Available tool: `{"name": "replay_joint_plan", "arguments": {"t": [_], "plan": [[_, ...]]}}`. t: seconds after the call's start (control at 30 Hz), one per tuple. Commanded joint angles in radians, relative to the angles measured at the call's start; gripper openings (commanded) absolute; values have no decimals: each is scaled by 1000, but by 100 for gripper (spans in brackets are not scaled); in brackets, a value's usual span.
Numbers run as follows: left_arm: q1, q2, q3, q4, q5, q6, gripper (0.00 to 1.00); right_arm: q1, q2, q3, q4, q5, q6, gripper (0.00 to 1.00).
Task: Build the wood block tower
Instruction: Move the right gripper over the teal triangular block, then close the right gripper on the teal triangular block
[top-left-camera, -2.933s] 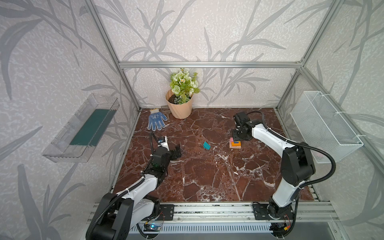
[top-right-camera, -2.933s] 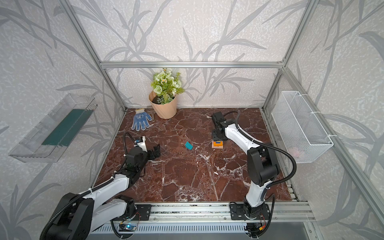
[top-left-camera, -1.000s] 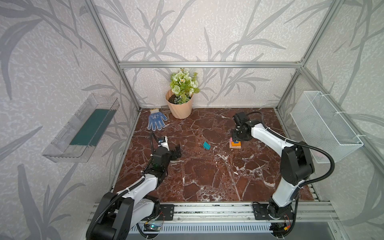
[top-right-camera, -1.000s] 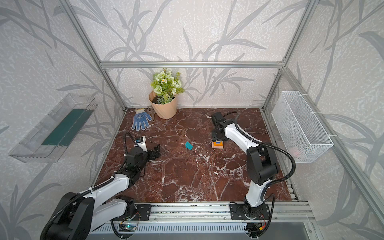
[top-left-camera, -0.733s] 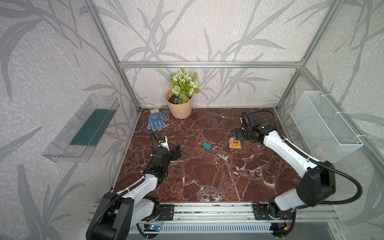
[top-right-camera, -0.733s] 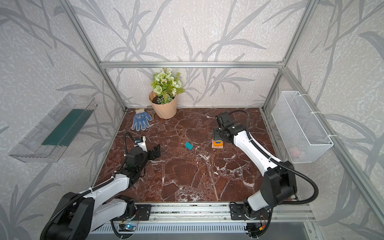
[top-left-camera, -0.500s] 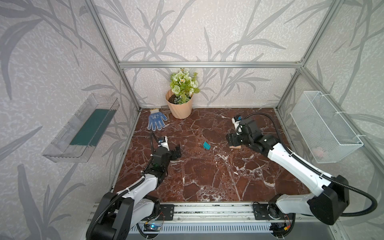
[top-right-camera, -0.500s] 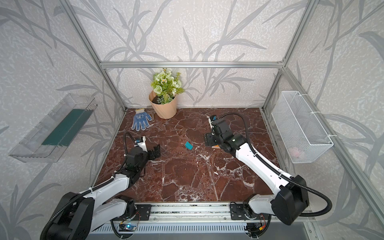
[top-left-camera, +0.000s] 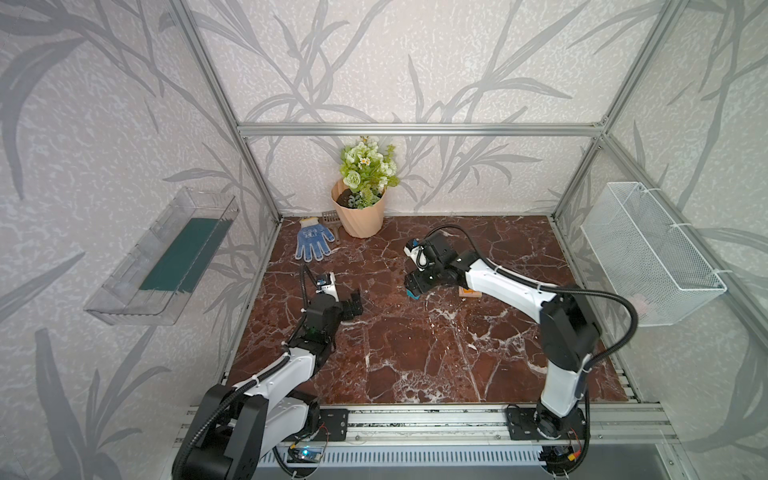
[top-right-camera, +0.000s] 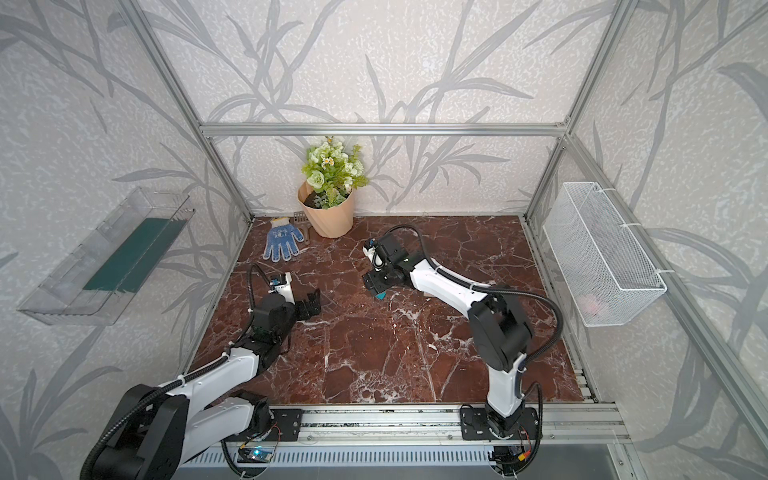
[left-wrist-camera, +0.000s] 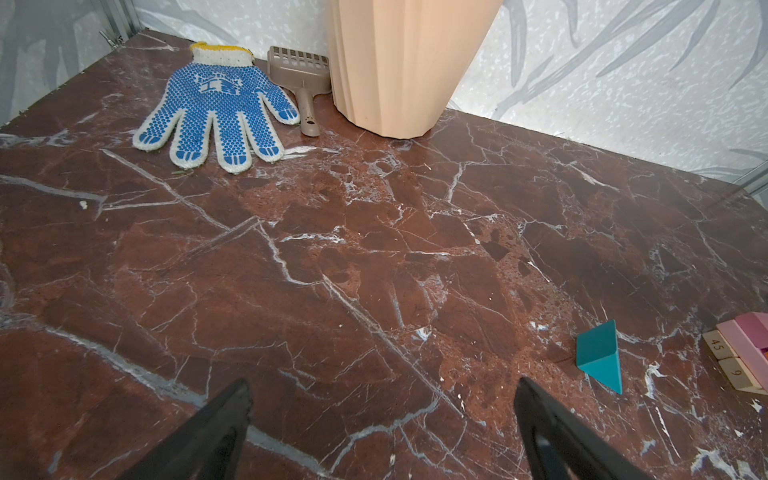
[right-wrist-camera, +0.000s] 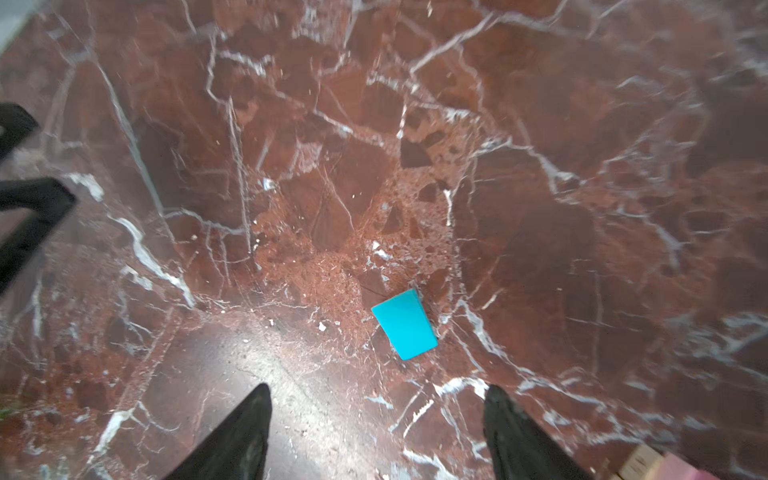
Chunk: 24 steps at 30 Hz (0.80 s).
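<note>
A teal wedge-shaped wood block (right-wrist-camera: 405, 324) lies alone on the marble floor, just ahead of my right gripper (right-wrist-camera: 376, 395). That gripper is open with nothing between its fingers. In both top views the right gripper (top-left-camera: 416, 284) hovers right over the teal block (top-left-camera: 412, 294). The tower (left-wrist-camera: 744, 353) shows plain numbered blocks with pink ones on them. In a top view the right arm hides most of the tower (top-left-camera: 469, 293). My left gripper (left-wrist-camera: 382, 386) is open and empty, low over bare floor, well left of the teal block (left-wrist-camera: 600, 353).
A peach flower pot (top-left-camera: 359, 216), a blue dotted glove (top-left-camera: 312, 244) and a small beige scoop (left-wrist-camera: 301, 79) sit at the back left. A white wire basket (top-left-camera: 648, 253) hangs on the right wall and a clear tray (top-left-camera: 166, 257) on the left wall.
My right arm left the tower and swung left to hover over the teal block, its jaws now wide apart. The left arm has not moved.
</note>
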Motion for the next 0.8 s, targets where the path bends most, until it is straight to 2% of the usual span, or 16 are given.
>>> {"name": "replay_joint_plan", "arguments": {"t": [0.0,0.2,0.43,0.77], "plan": [[0,3,31,-2,1,7,99,3,80,62,-101,7,-30,77],[1,9,36,-3,0,8,99,3,150,91,-85,-5,-47,75],[1,12,39,-5,1,8,99,3,232,149,-95,4,-71,68],[1,14,39,-5,0,8,99,1,283,200,-129,101,-75,61]]}}
